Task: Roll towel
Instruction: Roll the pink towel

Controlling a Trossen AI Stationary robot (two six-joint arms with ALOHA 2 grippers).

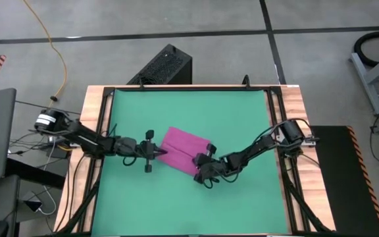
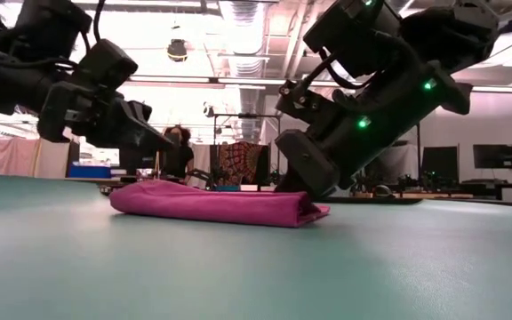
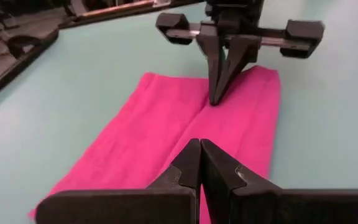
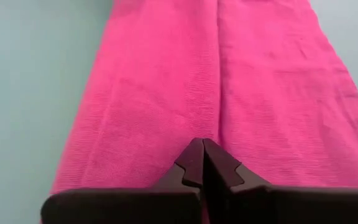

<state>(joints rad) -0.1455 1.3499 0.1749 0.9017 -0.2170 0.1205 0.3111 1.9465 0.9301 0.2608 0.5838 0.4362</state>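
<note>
From where I stand, everything turns on the towel (image 1: 185,151), a magenta-pink cloth lying folded into a flat, nearly square rectangle near the middle of the green mat (image 1: 189,197). It sits low and limp, with a fold line running down its length, and no part of it is curled up yet, so the rolling looks not yet begun.

Nearest to the towel's one end is the right gripper (image 1: 206,162), its fingers pinched together with the tips down in from that edge. Whether they have caught any cloth I cannot tell; the tips meet on the fabric at its fold line, in from the border. My guess is it sits there to start turning that end over on itself.

At the towel's opposite end is the left gripper (image 1: 155,154), clenched tight as well, tips pointing along the cloth toward the other arm. It is raised above the table, so it is not pinning that far end down.

Beyond the towel, past the mat's far edge, a black box (image 1: 164,66) stands on the floor, and farther back in the room a person (image 2: 178,153) is visible.
</note>
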